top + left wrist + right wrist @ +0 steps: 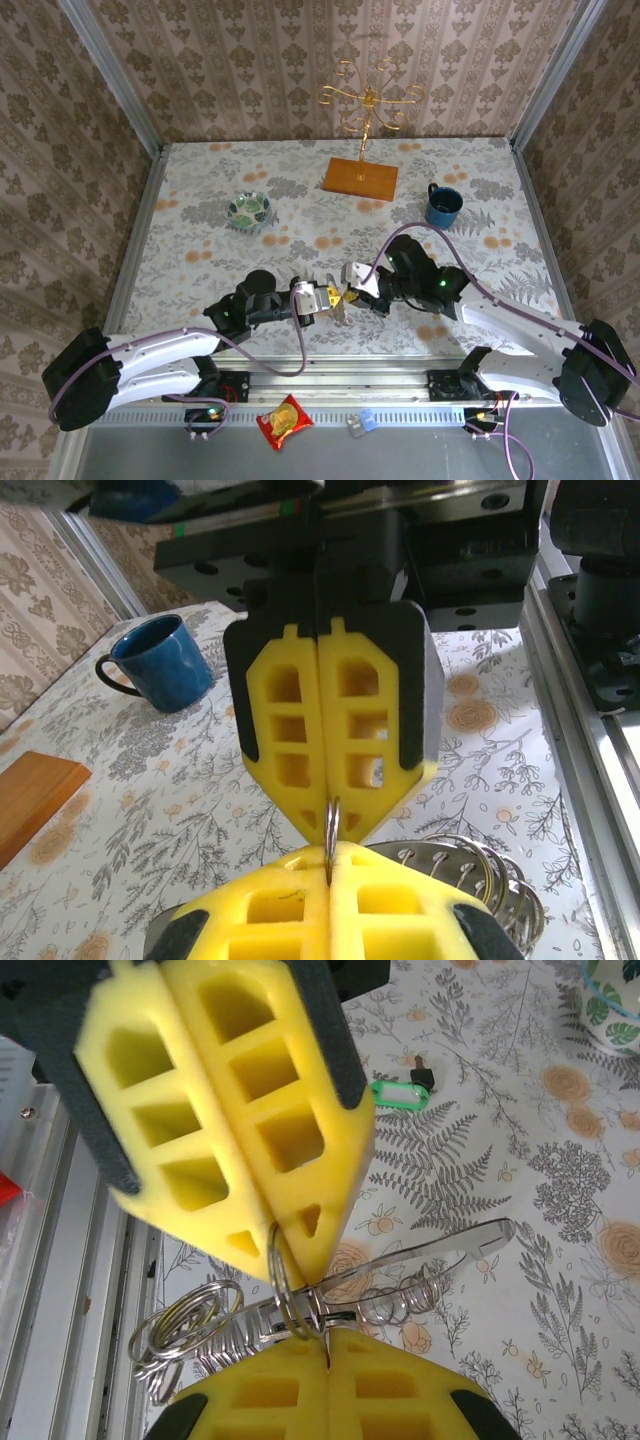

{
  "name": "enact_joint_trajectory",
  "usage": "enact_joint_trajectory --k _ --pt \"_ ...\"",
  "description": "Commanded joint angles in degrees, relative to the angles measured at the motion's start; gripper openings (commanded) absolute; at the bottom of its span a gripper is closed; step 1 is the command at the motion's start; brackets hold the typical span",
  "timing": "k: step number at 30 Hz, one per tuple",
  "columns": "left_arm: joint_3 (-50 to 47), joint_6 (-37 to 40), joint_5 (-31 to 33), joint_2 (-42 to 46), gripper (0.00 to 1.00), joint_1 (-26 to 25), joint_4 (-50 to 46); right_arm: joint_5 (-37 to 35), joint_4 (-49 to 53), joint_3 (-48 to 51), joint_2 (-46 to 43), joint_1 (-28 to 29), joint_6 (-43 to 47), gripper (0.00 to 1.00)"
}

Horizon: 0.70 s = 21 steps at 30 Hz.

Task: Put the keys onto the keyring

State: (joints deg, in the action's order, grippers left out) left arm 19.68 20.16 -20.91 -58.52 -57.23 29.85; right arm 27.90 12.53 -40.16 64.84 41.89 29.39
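Observation:
Both grippers meet tip to tip over the near middle of the table. My left gripper (328,300) (330,880) is shut on a thin metal split ring (332,845) (281,1295), seen edge-on in its seam. My right gripper (351,289) (328,1350) faces it, shut on the same ring. The ring hangs on the keyring (440,1255), a metal clip with a wire coil and several more split rings (175,1325) (500,875). A key with a bright green head (397,1093) lies flat on the tablecloth beyond the left pads, apart from both grippers.
A blue mug (443,205) (160,665) stands at the right rear. A gold wire stand on a wooden base (361,178) is at the back middle, and a patterned bowl (248,209) at the left rear. A red snack packet (285,422) lies below the table's front rail.

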Motion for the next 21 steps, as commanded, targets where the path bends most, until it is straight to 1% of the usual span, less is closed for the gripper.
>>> enact_joint_trajectory --k 1,4,8,15,21 --pt "-0.08 -1.51 -2.70 -0.36 0.00 -0.29 6.03 2.04 -0.85 -3.09 1.69 0.21 -0.23 0.16" --pt "-0.82 -1.28 -1.73 0.39 0.00 -0.31 6.01 0.94 -1.74 -2.09 -0.03 0.04 -0.04 0.24" --pt "-1.73 -1.55 -1.24 1.28 0.00 -0.25 5.95 0.70 -3.05 0.56 -3.57 -0.49 -0.17 0.29" --pt "-1.98 -1.93 -1.49 1.03 0.00 -0.24 6.87 2.76 -3.50 1.69 -4.92 -0.49 -0.94 0.30" --pt "-2.10 -2.43 -1.68 0.67 0.00 -0.19 8.15 3.29 -4.77 0.82 -2.95 -0.49 -1.07 0.27"
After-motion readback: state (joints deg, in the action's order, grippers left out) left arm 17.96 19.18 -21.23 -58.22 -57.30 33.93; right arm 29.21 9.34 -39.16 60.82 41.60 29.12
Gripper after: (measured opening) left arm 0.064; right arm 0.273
